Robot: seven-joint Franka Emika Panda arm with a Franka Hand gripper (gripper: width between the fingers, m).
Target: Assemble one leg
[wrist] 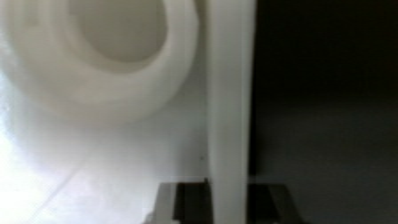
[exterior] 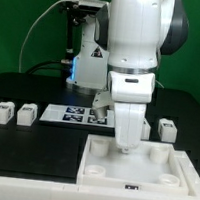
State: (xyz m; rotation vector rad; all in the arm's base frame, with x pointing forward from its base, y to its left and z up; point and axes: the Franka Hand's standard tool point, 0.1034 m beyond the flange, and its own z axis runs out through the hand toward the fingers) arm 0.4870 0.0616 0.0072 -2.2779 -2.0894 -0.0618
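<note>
Claw: the gripper (exterior: 126, 143) hangs low in the centre of the exterior frame, its tip down at the middle of the upper edge of the white tray-like piece (exterior: 171, 168). It is pinching something.
Legs: I count at least four on the dark table (exterior: 19, 89). One leg (exterior: 3, 113) and a second leg (exterior: 27, 113) sit side by side at the left-centre edge, and a third and a fourth leg (exterior: 166, 128) sit right of the arm, just above the tray.
Marker board: the marker board (exterior: 74, 113) lies flat between the left legs and the arm.
Wrist view: I see a round white socket (wrist: 125, 40) beside a vertical white edge (wrist: 231, 110). It is too blurred to say more.
</note>
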